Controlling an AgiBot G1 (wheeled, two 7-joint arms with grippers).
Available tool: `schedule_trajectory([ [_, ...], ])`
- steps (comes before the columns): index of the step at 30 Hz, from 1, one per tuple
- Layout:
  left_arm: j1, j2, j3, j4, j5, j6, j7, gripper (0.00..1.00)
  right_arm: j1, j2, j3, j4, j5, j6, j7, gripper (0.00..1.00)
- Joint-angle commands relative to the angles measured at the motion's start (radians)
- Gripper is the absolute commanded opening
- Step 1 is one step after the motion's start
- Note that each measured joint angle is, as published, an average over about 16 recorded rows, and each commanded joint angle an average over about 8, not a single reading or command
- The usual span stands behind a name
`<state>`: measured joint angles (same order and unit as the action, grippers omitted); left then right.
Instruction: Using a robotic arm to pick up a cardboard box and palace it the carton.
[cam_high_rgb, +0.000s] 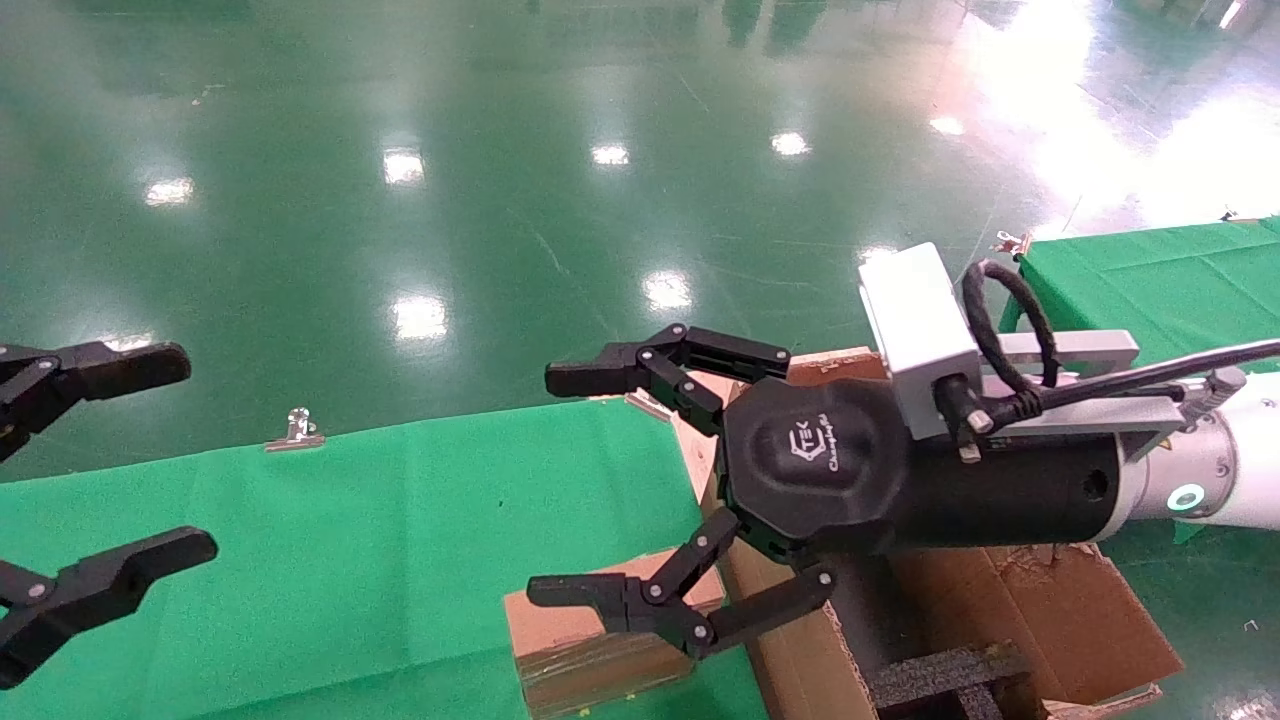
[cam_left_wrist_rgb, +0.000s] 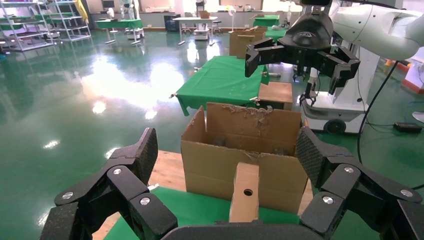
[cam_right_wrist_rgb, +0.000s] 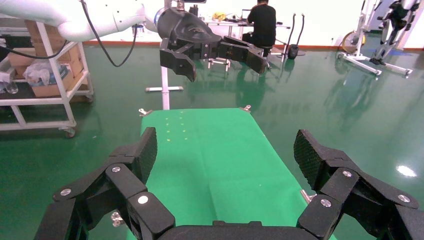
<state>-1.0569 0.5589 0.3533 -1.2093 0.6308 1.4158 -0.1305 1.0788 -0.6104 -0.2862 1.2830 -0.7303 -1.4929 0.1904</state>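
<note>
Box (cam_high_rgb: 590, 640) standing upright beside carton (cam_high_rgb: 800, 660).

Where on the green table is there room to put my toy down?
The green cloth is bare between the left gripper and the cardboard box. It's crowded at the cloth's right end, where the box, the carton and the open right gripper bunch together.

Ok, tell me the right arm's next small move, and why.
Probably lower the right pincer onto the box. Its fingers are spread open with nothing between them, above the box, which sits on the green cloth beside the carton. The left pincer waits open, farther off.
</note>
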Motion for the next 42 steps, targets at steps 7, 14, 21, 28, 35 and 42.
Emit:
schedule_trajectory([
  [7,0.0,0.0,0.0,0.0,0.0,0.0,0.0,1.0,0.0,0.0,0.0,0.0,0.0,0.0,0.0,1.0],
  [14,0.0,0.0,0.0,0.0,0.0,0.0,0.0,0.79,0.0,0.0,0.0,0.0,0.0,0.0,0.0,1.0],
  [21,0.0,0.0,0.0,0.0,0.0,0.0,0.0,0.0,-0.001,0.0,0.001,0.0,0.0,0.0,0.0,1.0],
  [28,0.0,0.0,0.0,0.0,0.0,0.0,0.0,0.0,0.022,0.005,-0.016,0.01,-0.037,-0.003,0.016,1.0],
  [35,0.0,0.0,0.0,0.0,0.0,0.0,0.0,0.0,0.116,-0.027,-0.108,0.041,-0.212,0.007,0.098,1.0],
  [42,0.0,0.0,0.0,0.0,0.0,0.0,0.0,0.0,0.21,-0.095,-0.217,0.047,-0.445,0.037,0.186,1.0],
])
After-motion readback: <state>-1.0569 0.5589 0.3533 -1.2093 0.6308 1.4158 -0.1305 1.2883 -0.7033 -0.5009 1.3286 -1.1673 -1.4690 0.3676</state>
